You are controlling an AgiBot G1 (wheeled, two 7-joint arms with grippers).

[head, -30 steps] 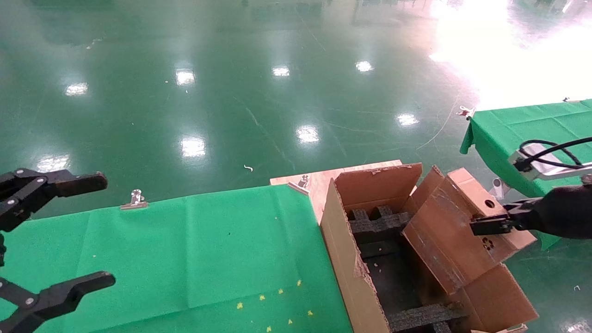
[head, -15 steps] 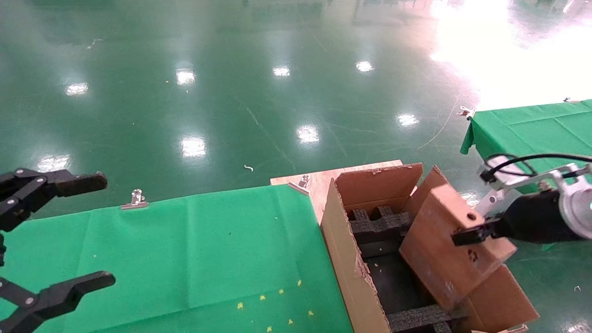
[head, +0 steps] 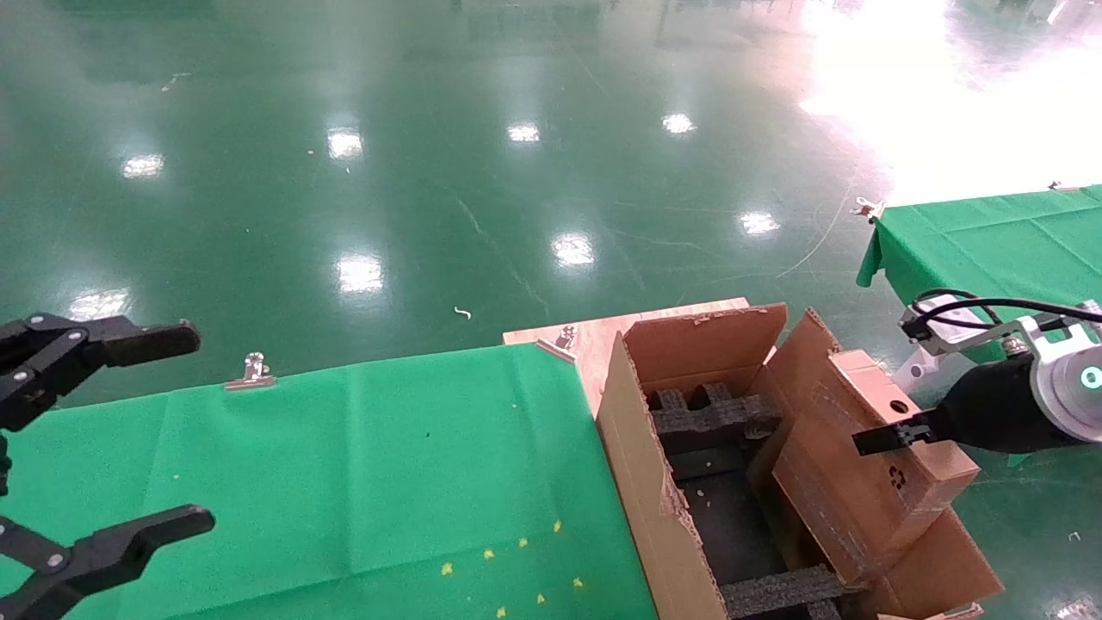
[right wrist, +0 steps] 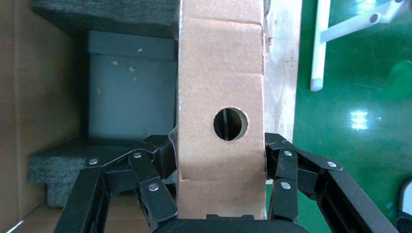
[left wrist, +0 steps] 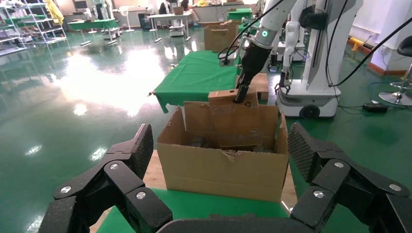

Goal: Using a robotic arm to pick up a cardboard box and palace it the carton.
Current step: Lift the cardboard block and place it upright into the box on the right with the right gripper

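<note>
The cardboard box is clamped in my right claw, tilted, with its lower part dipped into the right side of the carton and its upper end sticking out above the carton's rim. Its narrow top face carries a small round hole, and a small printed symbol shows on the face just below where I grip. From my right wrist view the box fills the middle, the hole just ahead of my fingers, which press on both of its broad sides. Seen from the left wrist view, the box stands up out of the carton with my right claw gripping its top edge from above.

Inside the carton, black foam inserts sit at the far end and another strip crosses the near end, with a dark floor between them. The carton's flaps are ragged and stand open, the right wall upright beside the box.

The carton stands at the right end of the table, which is covered in green cloth held by a metal clip; a bare wooden corner shows just behind the carton. A second green-covered table lies to the far right, behind my right arm.

My left claw hangs spread wide at the left edge over the green cloth, well apart from the carton, holding nothing.
</note>
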